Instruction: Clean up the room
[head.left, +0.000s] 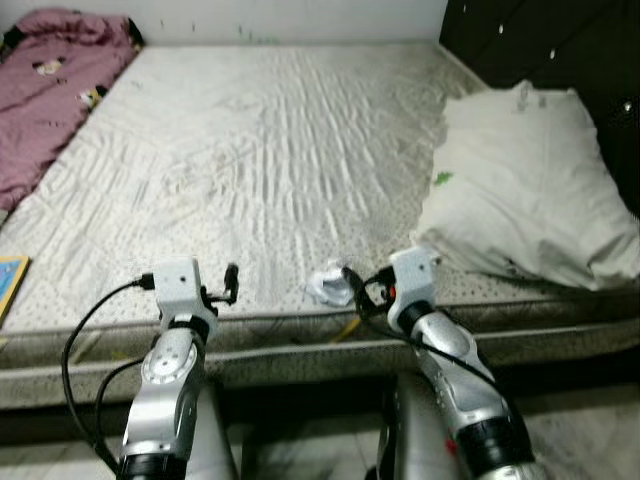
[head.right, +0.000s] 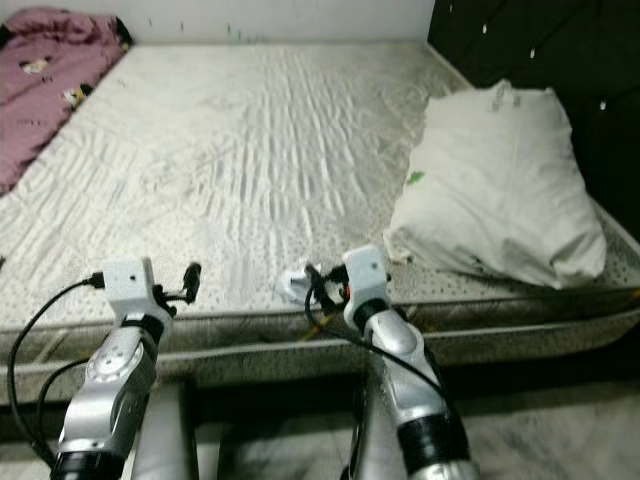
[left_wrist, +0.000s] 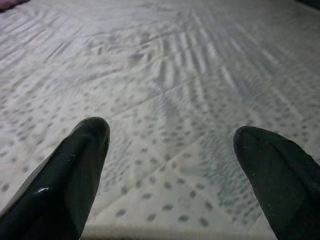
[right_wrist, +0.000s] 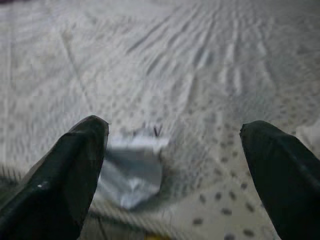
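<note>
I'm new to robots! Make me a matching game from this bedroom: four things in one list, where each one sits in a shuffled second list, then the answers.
Things:
1. white pillow
2. pink blanket
3. crumpled wrapper
4. right pincer

Places:
A. far left corner of the mattress
B. near edge of the mattress, middle
C. open, just short of the wrapper
D. right side, against the dark headboard

Pairs: 1-D, 2-A, 3-B, 4-C

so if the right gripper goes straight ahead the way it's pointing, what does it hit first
Probably the small crumpled silvery-white wrapper at the near edge of the pale dotted mattress. It lies just ahead of the right gripper, nearer one finger of the open jaws, though depth is hard to judge.
</note>
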